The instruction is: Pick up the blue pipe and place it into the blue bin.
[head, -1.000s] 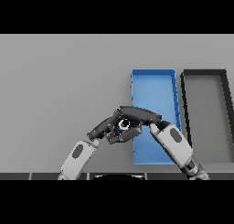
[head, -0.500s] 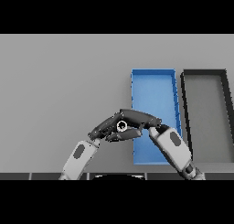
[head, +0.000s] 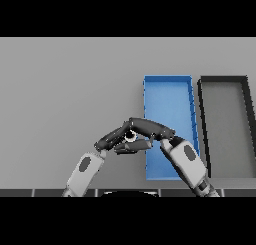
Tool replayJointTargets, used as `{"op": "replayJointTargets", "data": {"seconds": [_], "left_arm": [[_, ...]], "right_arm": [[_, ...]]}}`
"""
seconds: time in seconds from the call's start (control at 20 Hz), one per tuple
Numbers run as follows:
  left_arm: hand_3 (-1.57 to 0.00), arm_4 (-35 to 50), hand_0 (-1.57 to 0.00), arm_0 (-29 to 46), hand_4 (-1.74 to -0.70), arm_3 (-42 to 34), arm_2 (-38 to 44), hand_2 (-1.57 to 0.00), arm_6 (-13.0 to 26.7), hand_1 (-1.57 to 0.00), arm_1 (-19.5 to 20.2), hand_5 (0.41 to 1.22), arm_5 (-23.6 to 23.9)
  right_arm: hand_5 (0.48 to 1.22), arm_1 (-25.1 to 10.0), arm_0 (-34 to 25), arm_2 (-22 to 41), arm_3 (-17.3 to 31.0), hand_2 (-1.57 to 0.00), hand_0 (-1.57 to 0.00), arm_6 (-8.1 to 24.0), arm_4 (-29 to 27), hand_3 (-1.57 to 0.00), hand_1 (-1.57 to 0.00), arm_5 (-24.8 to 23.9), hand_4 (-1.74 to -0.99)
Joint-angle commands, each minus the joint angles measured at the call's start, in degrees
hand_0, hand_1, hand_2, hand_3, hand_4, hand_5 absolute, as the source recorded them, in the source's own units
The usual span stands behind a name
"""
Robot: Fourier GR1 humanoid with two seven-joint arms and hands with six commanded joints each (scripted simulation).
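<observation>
My dark left hand (head: pixel 114 139) and dark right hand (head: pixel 150 130) are overlapping, hiding nearly everything between them; only a small pale ring (head: pixel 130 135) is showing there, too small to identify. My right forearm is covering the near right corner of the blue rectangular bin (head: pixel 167 96). The dark grey rectangular bin (head: pixel 225 124) is being cut off at the right edge.

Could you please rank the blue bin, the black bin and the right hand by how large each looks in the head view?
1. Black bin and blue bin: they look about alike. The black one may show slightly more, but the right arm covers part of the blue one, so I will not rank them.
2. Right hand: clearly the smallest.
</observation>
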Motion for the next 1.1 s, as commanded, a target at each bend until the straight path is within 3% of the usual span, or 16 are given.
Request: {"op": "replayJointTargets", "data": {"seconds": [0.0, 0.1, 0.2, 0.25, 0.4, 0.5, 0.65, 0.8, 0.95, 1.05], "left_arm": [[-0.18, -0.16, -0.25, 0.34, -1.06, 0.05, -0.28, -0.22, 1.42, -0.23, -0.19, 0.912, 0.01], [-0.11, 0.04, -0.16, -0.07, -1.01, 0.12, 0.20, -0.14, 3.31, -0.15, -0.33, 0.785, 0.52], [-0.07, -0.52, -0.10, 0.47, -0.98, 0.80, 0.07, -0.09, 1.43, -0.09, 0.10, 0.682, 1.00], [-0.06, 0.18, -0.08, 0.16, -0.97, 0.74, 0.48, -0.07, 3.99, -0.07, -0.57, 0.642, 1.14], [-0.03, 0.81, -0.04, 1.25, -0.97, -0.03, 0.78, -0.04, 5.27, -0.04, -0.14, 0.557, 1.28], [-0.02, 1.26, -0.03, 1.20, -0.97, 0.18, 0.95, -0.02, 6.17, -0.02, -0.28, 0.531, 1.42], [-0.01, 0.55, -0.01, 0.54, -0.97, 1.14, 0.44, -0.01, 7.46, -0.01, -0.76, 0.501, 2.26], [0.00, 0.64, -0.01, 0.31, -0.97, 1.27, 0.72, -0.01, 7.37, -0.01, -0.66, 0.485, 2.50], [0.00, 0.21, 0.00, 1.81, -0.96, 0.89, 0.13, 0.00, 7.24, 0.00, 0.33, 0.475, 1.94], [0.00, 0.42, 0.00, 2.30, -0.95, -0.42, -0.06, 0.00, 6.82, 0.00, 0.54, 0.473, 1.86]], "right_arm": [[1.217, 0.64, 0.58, 0.37, -0.17, -1.57, -1.57, -1.36, 0.28, -1.57, -1.57, 0.16, -1.499], [1.218, 1.13, 0.18, -0.63, 0.13, -1.57, -1.57, -1.41, 0.88, -1.57, -1.57, 0.19, -1.499], [1.219, 1.53, 0.52, -0.76, -0.06, -1.57, -1.57, -1.14, 1.68, -1.57, -1.57, 0.86, -1.499], [1.220, 1.81, 0.70, -1.19, 0.24, -1.57, -1.57, -1.76, 1.95, -1.57, -1.57, 0.94, -1.499], [1.220, 3.45, 0.85, -1.42, 0.11, -1.57, -1.57, -1.95, 2.22, -1.57, -1.57, 1.06, -1.498], [1.221, 3.89, 0.08, -3.50, -0.14, -1.57, -1.57, -0.93, 0.03, -1.57, -1.57, 1.01, -1.497], [1.221, 4.31, -3.16, -6.43, -1.47, -1.57, -1.57, 6.40, -7.33, -1.57, -1.57, 0.48, -1.495], [1.221, 3.68, -10.03, -11.00, -1.06, -1.57, -1.57, 13.19, -16.25, -1.57, -1.57, -4.79, -1.494], [1.221, 2.02, -17.24, -15.09, -0.69, -1.57, -1.57, 14.53, -23.48, -1.57, -1.57, -9.23, -1.496], [1.221, 0.92, -21.92, -18.76, 2.75, -1.57, -1.57, 12.85, -23.54, -1.57, -1.57, -12.38, -1.497]]}}
